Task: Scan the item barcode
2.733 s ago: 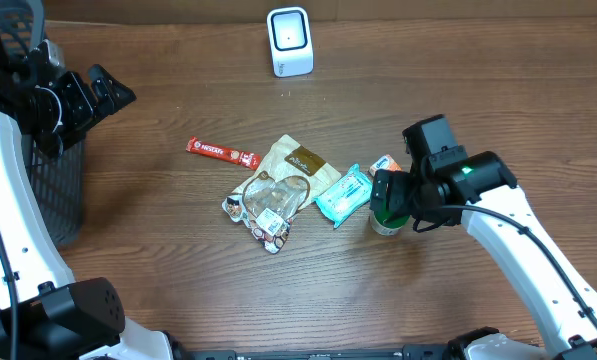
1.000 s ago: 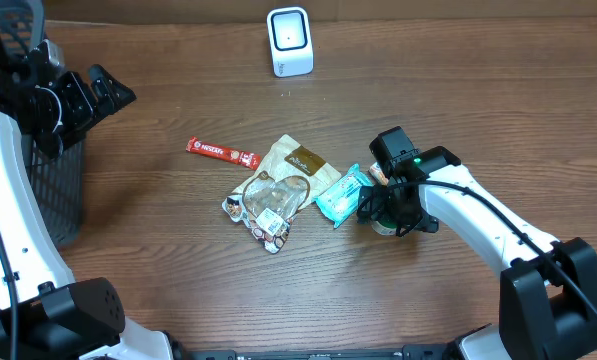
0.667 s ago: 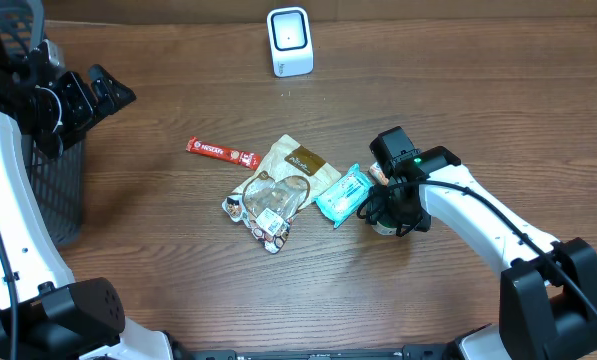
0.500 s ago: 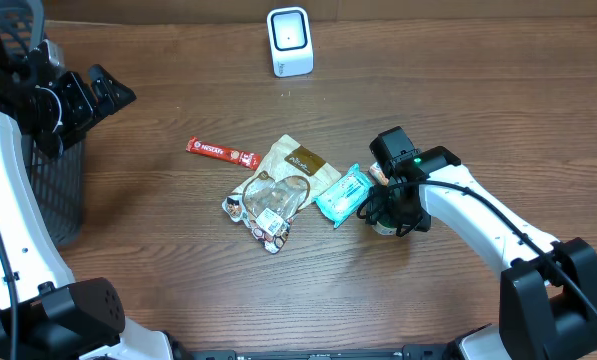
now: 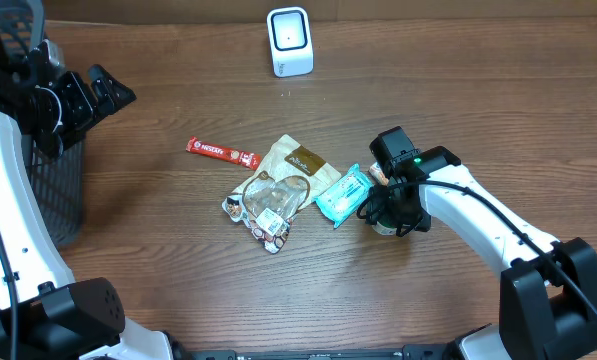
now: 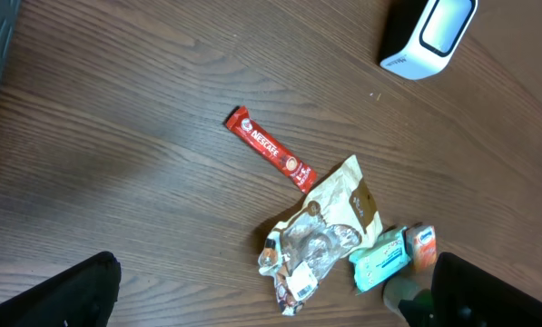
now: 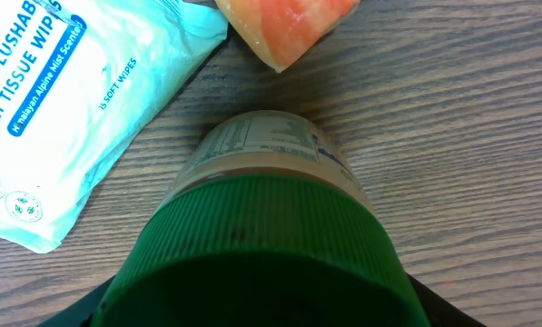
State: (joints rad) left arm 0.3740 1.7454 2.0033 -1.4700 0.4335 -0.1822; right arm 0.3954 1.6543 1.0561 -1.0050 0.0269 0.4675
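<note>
**My right gripper has the jar by its lid, with the scanner still far off**

Overhead: my right gripper (image 5: 383, 212) is down over the green-lidded jar (image 5: 384, 228), which stands on the surface (image 5: 178, 260) just beside the wipes pack (image 5: 343, 195). The barcode scanner (image 5: 289, 41) is well apart at the far edge, so I judge the jar needs lifting and turning towards it. My left gripper (image 5: 108, 97) hangs by the mesh basket (image 5: 68, 190), out of the way.
Left wrist: its jaws stand wide with nothing between them, looking down on the Nescafe stick (image 6: 271, 156) and the other items.
Right wrist: the ribbed lid fills the gap and my dark fingers (image 7: 71, 316) press on both sides. The gripper is partly closed and holds the jar by its lid, which leaves the printed label below free to scan.
</note>
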